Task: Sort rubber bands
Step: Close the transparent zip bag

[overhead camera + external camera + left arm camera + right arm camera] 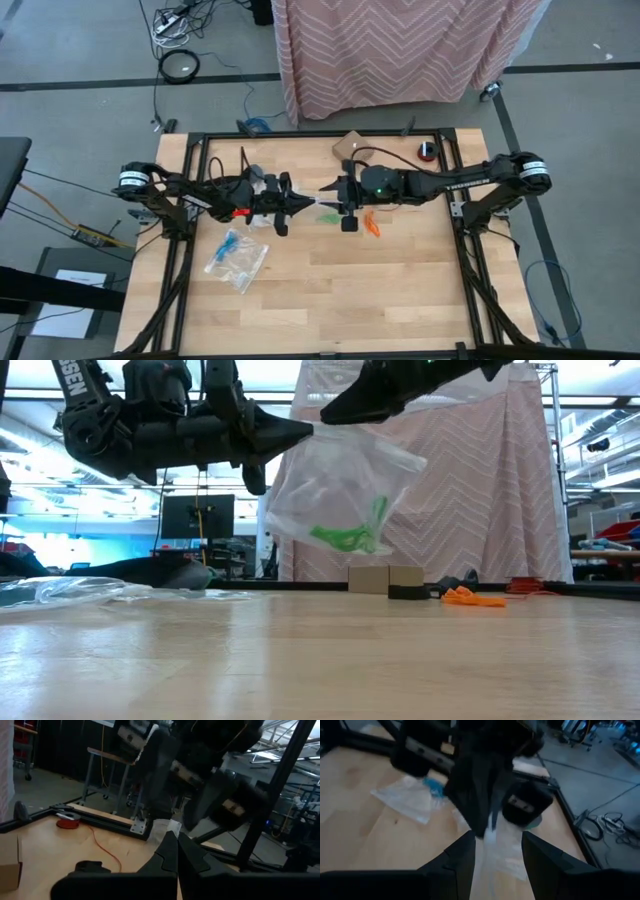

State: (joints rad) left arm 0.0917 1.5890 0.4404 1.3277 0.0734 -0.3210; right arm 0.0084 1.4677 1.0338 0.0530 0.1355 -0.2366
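A clear plastic zip bag (345, 490) with green rubber bands (345, 538) in its bottom hangs over the table's middle. My left gripper (303, 205) comes from the table's left and is shut on the bag's top. My right gripper (497, 845) comes from the right and stands open, its fingers on either side of the bag's upper part (495, 837). Orange rubber bands (371, 226) lie loose on the table under the right arm. Blue rubber bands (231, 243) lie inside a second clear bag (240, 262) flat on the table at the near left. My left gripper pinches the bag's top edge (310, 432) between its two fingers, coming about level from the table's left. The bag hangs slack below the fingertips, clear of the table. My right gripper has the bag's top between its open fingers; whether they touch it I cannot tell.
A small cardboard box (350, 148) and a red tape roll (428, 151) sit near the far edge. The black frame rails (300, 135) border the table. Bare wood lies toward the near edge (380, 300).
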